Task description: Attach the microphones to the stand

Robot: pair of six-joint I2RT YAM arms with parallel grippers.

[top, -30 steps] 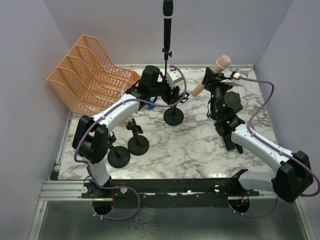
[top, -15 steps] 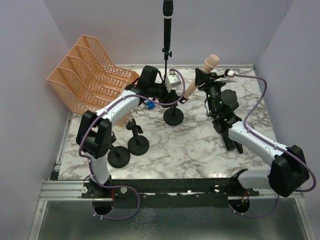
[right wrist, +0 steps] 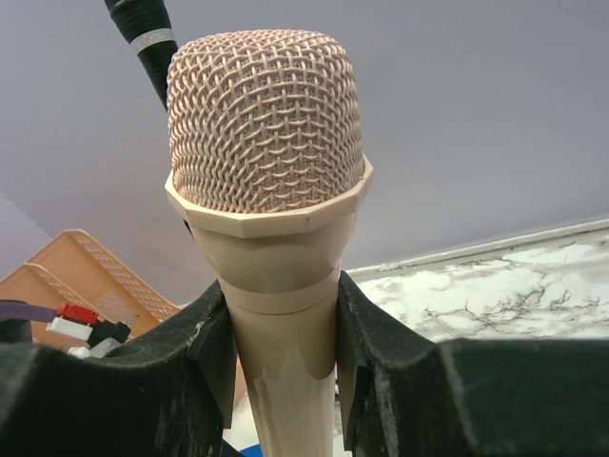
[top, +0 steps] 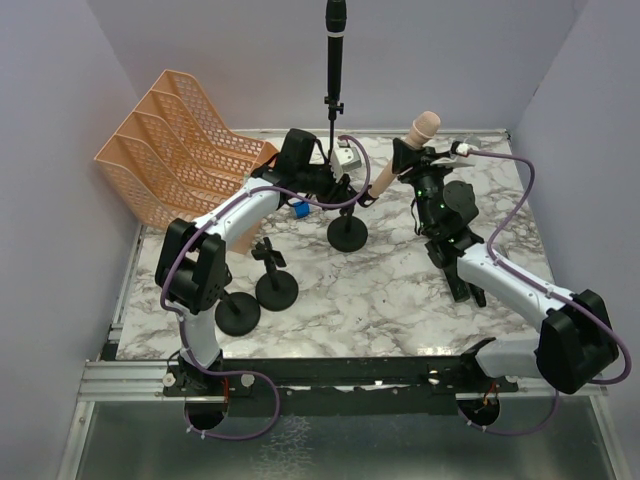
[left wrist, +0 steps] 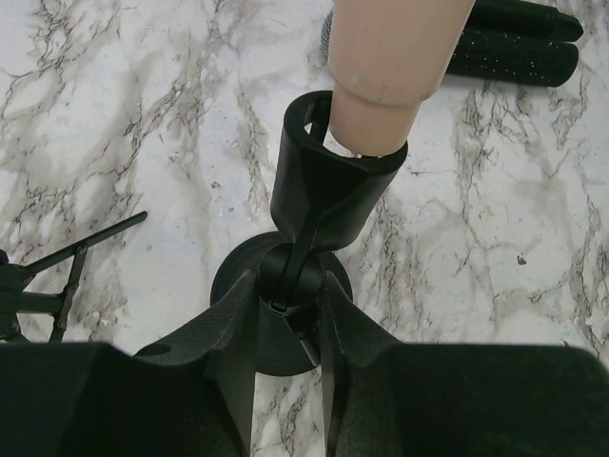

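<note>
The pale pink microphone point(top: 400, 157) slants down to the left, and its tail end point(left wrist: 390, 57) sits in the mouth of the black clip point(left wrist: 324, 181) of a short stand point(top: 347, 233). My right gripper point(top: 410, 152) is shut on the pink microphone point(right wrist: 266, 190) just under its mesh head. My left gripper point(top: 348, 193) is shut on the stand's swivel joint point(left wrist: 290, 286) below the clip. One black microphone point(top: 335, 20) stands upright on a tall stand at the back. Two black microphones point(left wrist: 514, 48) lie on the table beyond the clip.
Two more short black stands point(top: 275, 290) point(top: 238, 312) stand at the front left. Orange file trays point(top: 180, 150) fill the back left. A small blue object point(top: 298, 209) lies under my left arm. A folding stand part point(left wrist: 57, 276) lies to the left.
My right gripper has carried the pink microphone left and down, bringing its tail to the stand's clip. My left arm has shifted slightly and gripped the stand.
</note>
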